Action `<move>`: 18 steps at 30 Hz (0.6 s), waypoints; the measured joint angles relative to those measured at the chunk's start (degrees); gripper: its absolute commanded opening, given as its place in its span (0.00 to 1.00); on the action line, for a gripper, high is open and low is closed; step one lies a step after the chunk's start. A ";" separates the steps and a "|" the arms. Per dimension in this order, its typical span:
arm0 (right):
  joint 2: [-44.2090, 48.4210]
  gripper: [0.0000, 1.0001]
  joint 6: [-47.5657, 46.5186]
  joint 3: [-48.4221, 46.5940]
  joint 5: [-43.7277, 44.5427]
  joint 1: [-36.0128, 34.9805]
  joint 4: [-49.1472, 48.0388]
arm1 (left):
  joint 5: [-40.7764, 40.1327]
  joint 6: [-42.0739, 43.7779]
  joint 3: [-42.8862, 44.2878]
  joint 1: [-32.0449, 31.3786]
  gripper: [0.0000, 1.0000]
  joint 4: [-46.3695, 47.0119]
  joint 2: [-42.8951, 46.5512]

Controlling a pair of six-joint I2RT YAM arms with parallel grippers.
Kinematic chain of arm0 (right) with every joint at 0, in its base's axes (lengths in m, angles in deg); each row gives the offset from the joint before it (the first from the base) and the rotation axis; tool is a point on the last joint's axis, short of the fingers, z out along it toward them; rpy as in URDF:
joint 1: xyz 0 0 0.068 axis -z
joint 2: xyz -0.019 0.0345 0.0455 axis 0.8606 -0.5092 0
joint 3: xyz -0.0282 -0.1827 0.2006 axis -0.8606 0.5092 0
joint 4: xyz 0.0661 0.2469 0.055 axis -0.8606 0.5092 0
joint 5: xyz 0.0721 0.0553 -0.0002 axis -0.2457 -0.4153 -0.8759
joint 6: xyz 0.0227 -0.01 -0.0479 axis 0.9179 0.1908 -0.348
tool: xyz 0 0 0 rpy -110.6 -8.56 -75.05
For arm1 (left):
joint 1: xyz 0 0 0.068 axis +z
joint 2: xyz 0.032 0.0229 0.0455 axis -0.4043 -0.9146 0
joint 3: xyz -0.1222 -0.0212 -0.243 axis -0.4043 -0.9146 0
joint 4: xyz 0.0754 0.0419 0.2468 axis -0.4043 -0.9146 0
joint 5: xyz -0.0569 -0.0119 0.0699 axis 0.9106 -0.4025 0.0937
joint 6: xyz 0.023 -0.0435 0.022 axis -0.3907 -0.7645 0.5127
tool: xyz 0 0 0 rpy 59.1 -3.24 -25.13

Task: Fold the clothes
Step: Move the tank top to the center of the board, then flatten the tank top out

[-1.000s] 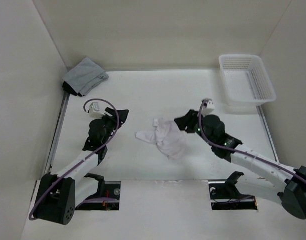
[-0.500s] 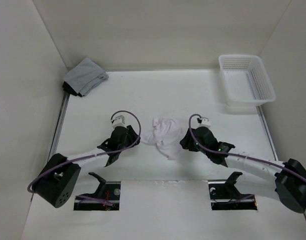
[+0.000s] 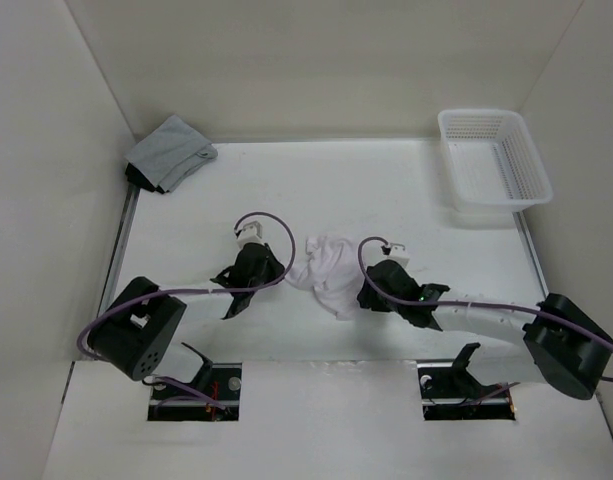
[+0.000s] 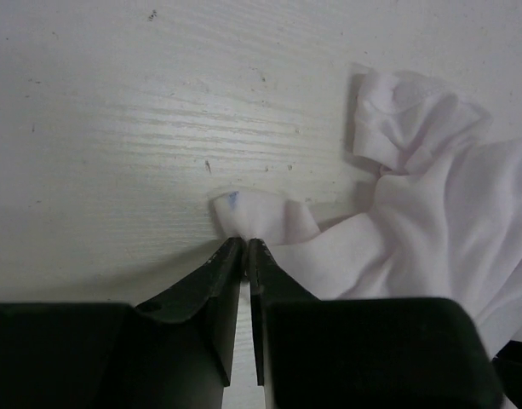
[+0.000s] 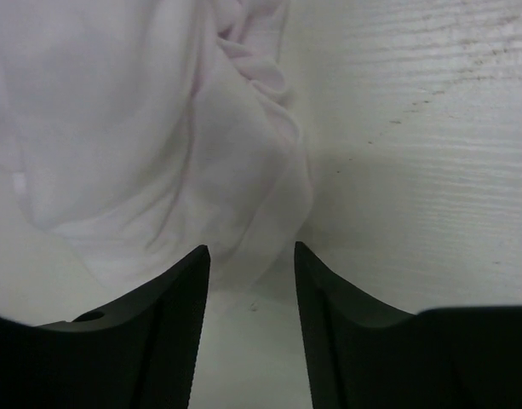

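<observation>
Fingers on my left arm [image 4: 231,260] are pinched nearly closed on a corner of the white garment [image 4: 431,221], which lies bunched on the table [image 4: 116,128] between them and my right fingers [image 5: 182,290], parted astride its edge.

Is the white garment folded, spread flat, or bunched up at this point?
Bunched up: the white garment lies in a wrinkled heap. The left gripper pinches one corner; the right gripper stands open at its edge.

The clothes [image 3: 331,272] in the middle of the table [image 3: 366,190].
The clothes lie between the left gripper [image 4: 245,245] on the left and the right gripper [image 5: 250,253] on the right. A basket [image 3: 491,214] sits far right; a folded cloth [image 3: 169,152] sits far left.
</observation>
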State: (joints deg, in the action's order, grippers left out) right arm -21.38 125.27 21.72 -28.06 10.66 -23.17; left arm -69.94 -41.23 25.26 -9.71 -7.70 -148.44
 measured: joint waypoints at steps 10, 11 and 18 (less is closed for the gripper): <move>0.92 0.04 0.70 -2.99 4.68 -1.36 0.37 | -0.31 0.85 3.74 0.13 0.00 -3.80 13.05; 4.24 0.05 0.11 -3.41 5.46 -1.86 1.70 | -0.42 1.20 5.01 0.13 0.00 -5.07 15.65; 28.61 0.07 -5.99 -16.55 7.34 -2.75 9.90 | -1.64 2.97 15.15 2.71 0.00 -11.63 33.64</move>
State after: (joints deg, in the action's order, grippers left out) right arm 7.23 119.28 5.17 -20.72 7.90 -13.27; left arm -71.58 -38.26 40.40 -7.00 -19.33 -114.80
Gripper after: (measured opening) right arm 0.065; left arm 0.011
